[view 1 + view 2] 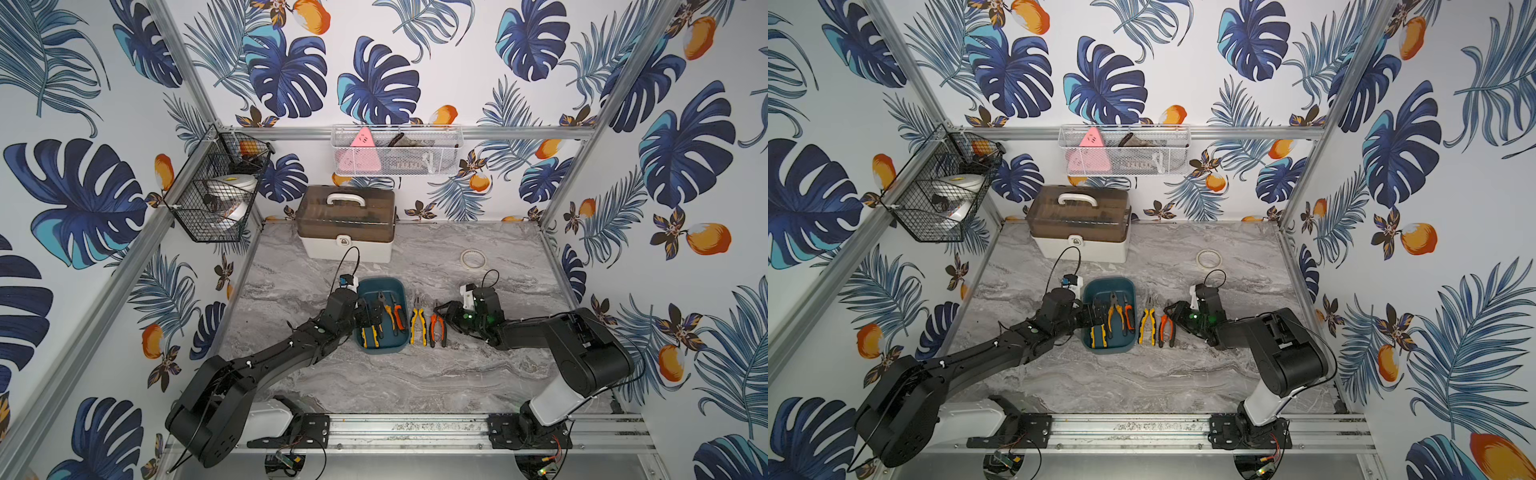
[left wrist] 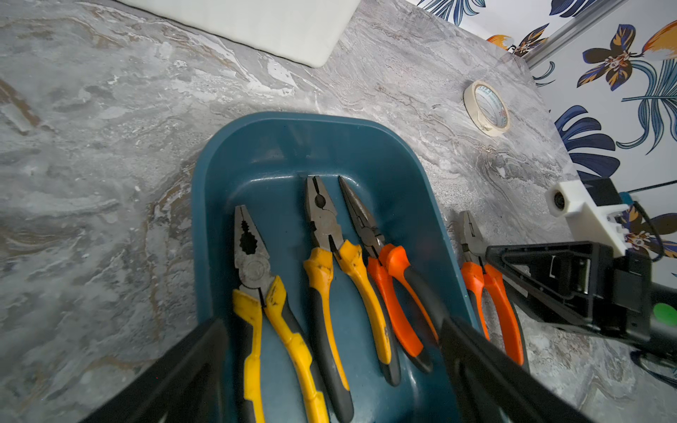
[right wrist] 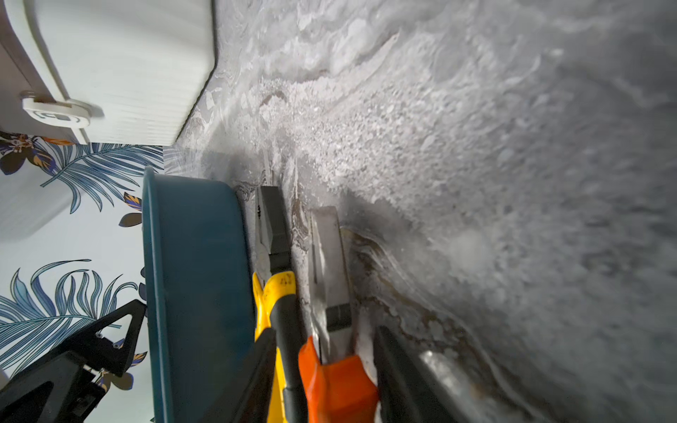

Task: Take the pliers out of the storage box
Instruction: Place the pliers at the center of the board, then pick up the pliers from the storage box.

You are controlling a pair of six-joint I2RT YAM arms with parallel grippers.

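The storage box (image 1: pixel 380 287) (image 2: pixel 278 154) is a shallow teal bin near the table's middle. Three pliers lie in it: yellow-handled (image 2: pixel 252 263), amber-handled (image 2: pixel 326 234) and orange-handled (image 2: pixel 388 271). My left gripper (image 1: pixel 371 316) (image 2: pixel 333 326) hangs open low over their handles, one finger near each long wall. On the table right of the box lie yellow pliers (image 1: pixel 417 326) (image 3: pixel 273 234) and orange pliers (image 1: pixel 437 329) (image 3: pixel 329 256). My right gripper (image 1: pixel 445 316) (image 3: pixel 326 351) stands open astride the orange pair's handles, with its fingers (image 3: pixel 392 351) close beside them.
A white toolbox (image 1: pixel 347 226) with a brown lid stands behind the box. A tape roll (image 1: pixel 473 259) lies at the back right. A black wire basket (image 1: pixel 220 187) and a white mesh basket (image 1: pixel 395 151) hang on the frame above the table.
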